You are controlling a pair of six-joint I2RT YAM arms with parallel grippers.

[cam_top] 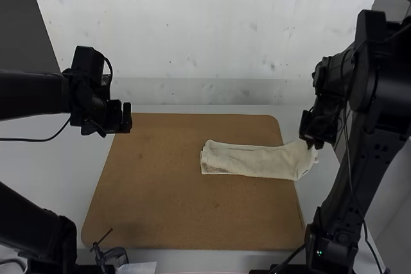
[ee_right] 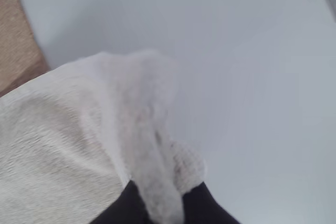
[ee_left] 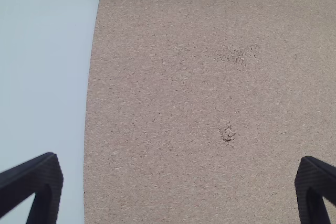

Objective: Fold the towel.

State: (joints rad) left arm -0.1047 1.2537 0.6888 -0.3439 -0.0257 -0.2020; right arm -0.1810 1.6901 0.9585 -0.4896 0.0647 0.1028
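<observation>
My right gripper [cam_top: 312, 142] pinches the right end of the towel [cam_top: 247, 161], a folded strip lying mostly on the board [cam_top: 173, 203]. I've got my left gripper [cam_top: 127, 117] spread wide above the board's far left edge.

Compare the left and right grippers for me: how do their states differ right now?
The left gripper is open with nothing between its fingers; the right gripper is shut on the towel at one end.
The left gripper is by the brown board's far left corner, while the right gripper is just past the board's right edge.
Both have black fingers.
</observation>
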